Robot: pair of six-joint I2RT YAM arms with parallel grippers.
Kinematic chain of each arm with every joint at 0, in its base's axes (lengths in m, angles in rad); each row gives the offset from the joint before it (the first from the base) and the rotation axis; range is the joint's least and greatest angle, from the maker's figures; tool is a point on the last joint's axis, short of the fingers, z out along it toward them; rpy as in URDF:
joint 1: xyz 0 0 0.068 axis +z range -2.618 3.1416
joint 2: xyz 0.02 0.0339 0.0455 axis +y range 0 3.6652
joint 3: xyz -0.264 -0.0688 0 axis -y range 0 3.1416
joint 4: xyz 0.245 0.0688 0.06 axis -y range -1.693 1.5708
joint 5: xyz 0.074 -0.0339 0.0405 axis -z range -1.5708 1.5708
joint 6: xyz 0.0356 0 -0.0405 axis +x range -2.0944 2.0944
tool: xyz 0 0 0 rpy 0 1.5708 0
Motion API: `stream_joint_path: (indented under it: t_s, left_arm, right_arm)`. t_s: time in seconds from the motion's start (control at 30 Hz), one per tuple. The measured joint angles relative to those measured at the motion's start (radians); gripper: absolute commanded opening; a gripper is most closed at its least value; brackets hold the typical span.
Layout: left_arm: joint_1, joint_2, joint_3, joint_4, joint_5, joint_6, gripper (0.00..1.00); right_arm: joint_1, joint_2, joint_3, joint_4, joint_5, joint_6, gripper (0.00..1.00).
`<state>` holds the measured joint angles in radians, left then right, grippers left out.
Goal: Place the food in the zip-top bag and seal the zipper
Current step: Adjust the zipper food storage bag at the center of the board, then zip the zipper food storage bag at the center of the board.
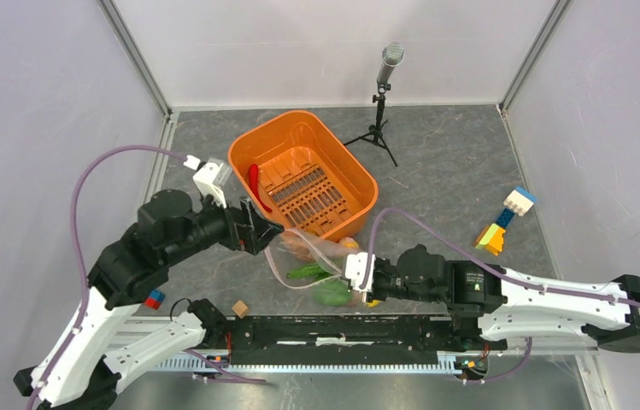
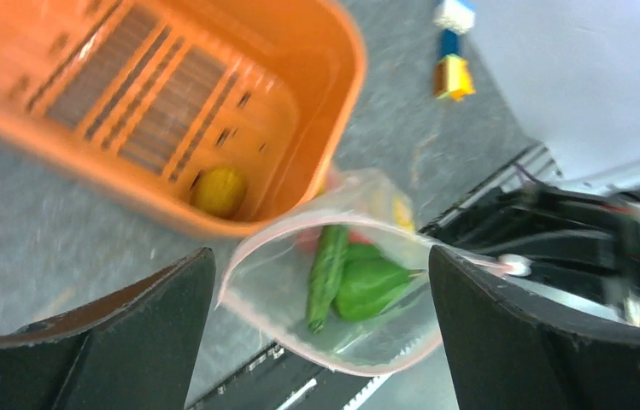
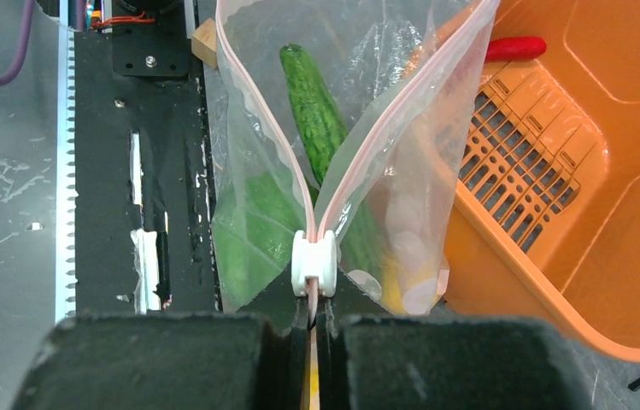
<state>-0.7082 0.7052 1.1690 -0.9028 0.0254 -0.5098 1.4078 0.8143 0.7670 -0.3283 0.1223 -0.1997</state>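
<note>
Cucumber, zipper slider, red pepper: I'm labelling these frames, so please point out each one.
Cucumber (image 3: 312, 111): right wrist view, mid-length of its body.
Zipper slider (image 3: 314, 263): right wrist view, centre of the white piece.
Red pepper (image 3: 514, 48): right wrist view, middle of its body.

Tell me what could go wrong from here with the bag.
1. Only the right pincer grips the bag, shut just behind its slider. The left pincer is open, so zipping may drag the bag instead of closing it.
2. A red pepper and a yellow piece lie in the basket; sealing now would leave them out.
3. The cucumber lies near the open mouth and might block the slider.
</note>
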Motion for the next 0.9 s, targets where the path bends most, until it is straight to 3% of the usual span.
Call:
stream_joint_path:
  t_s: [0.13,0.37,0.6,0.73,0.9]
  left_arm:
    - [0.000,0.026,0.085,0.109,0.186,0.179,1.00]
    - [-0.033,0.091,0.048,0.298,0.515,0.402,1.00]
    - [-0.246,0.235,-0.019,0.385,0.551,0.579,0.98]
    - [-0.314,0.271,-0.034,0.428,0.549,0.630,0.84]
    - [-0.343,0.288,-0.034,0.483,0.534,0.651,0.54]
  right_arm:
    - [-0.074,0.027,0.031,-0.026,-0.101,-0.037,0.00]
    - [-0.203,0.064,0.107,-0.061,-0.288,-0.090,0.00]
    - [-0.269,0.071,0.135,-0.087,-0.432,-0.127,0.00]
    - [-0.289,0.069,0.135,-0.095,-0.474,-0.132,0.00]
    - [-0.304,0.054,0.135,-0.098,-0.492,-0.131,0.00]
